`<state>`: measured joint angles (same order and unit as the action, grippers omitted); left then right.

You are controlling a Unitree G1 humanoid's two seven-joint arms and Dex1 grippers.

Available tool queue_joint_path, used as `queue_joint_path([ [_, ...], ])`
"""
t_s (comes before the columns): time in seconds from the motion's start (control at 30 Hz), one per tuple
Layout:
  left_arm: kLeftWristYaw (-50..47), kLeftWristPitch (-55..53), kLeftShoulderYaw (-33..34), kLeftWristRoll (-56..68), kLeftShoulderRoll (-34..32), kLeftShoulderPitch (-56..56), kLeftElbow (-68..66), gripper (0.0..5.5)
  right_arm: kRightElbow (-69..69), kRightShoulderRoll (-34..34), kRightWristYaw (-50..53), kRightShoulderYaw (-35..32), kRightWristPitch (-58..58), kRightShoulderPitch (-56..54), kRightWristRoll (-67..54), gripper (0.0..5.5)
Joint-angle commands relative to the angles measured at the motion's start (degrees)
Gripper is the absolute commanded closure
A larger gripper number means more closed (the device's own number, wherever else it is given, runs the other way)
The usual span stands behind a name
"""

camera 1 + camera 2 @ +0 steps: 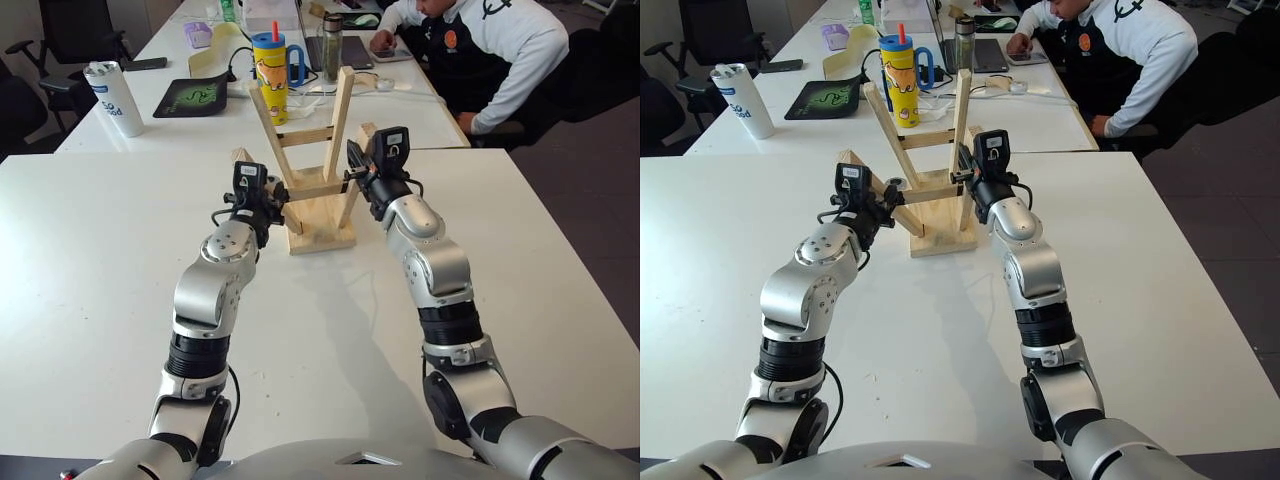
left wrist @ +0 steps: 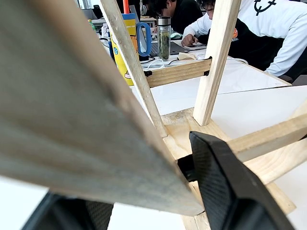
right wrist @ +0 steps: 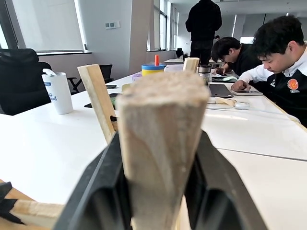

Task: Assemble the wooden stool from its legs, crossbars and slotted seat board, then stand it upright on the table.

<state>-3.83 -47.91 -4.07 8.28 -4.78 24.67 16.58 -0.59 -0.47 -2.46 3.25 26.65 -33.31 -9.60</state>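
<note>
The right gripper (image 1: 360, 176) is clamped on the stool's near right leg (image 3: 160, 143), the wood pinched between both black fingers (image 3: 103, 191), while the left gripper (image 1: 262, 202) grips the near left leg (image 2: 72, 105) with a finger on either side. Both legs belong to the wooden stool (image 1: 318, 190), which stands upside down near the middle of the white table (image 1: 100, 260), its seat board (image 1: 322, 240) flat on the tabletop and the two far legs (image 1: 340, 110) pointing up, joined by a crossbar (image 1: 305, 136). On the next table behind it are a yellow cup (image 1: 270, 62) and a white tumbler (image 1: 115, 98).
</note>
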Motion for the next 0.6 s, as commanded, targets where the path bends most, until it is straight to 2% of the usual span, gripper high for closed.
queue_joint_path([
  [0.03, 1.36, 0.93, -0.23, 1.16, 2.44, 1.08, 2.62, 3.14, -1.38, 2.32, -0.72, -0.34, 2.77, 1.06, -1.62, 4.42],
  [0.53, 1.1, 13.26, 2.73, -2.31, 2.34, 5.36, 8.89, 3.14, -1.85, 3.44, -0.4, -2.14, 2.65, 2.89, -1.12, 4.43],
  [0.57, 1.01, 14.73, 3.4, -2.27, 2.36, 5.77, 9.16, 3.14, -1.91, 3.43, -0.37, -2.19, 2.5, 2.79, -1.05, 4.07],
  [0.6, 0.92, 15.77, 3.96, -2.19, 2.36, 6.22, 9.42, 3.14, -1.95, 3.38, -0.35, -2.21, 2.37, 2.71, -0.96, 3.94],
])
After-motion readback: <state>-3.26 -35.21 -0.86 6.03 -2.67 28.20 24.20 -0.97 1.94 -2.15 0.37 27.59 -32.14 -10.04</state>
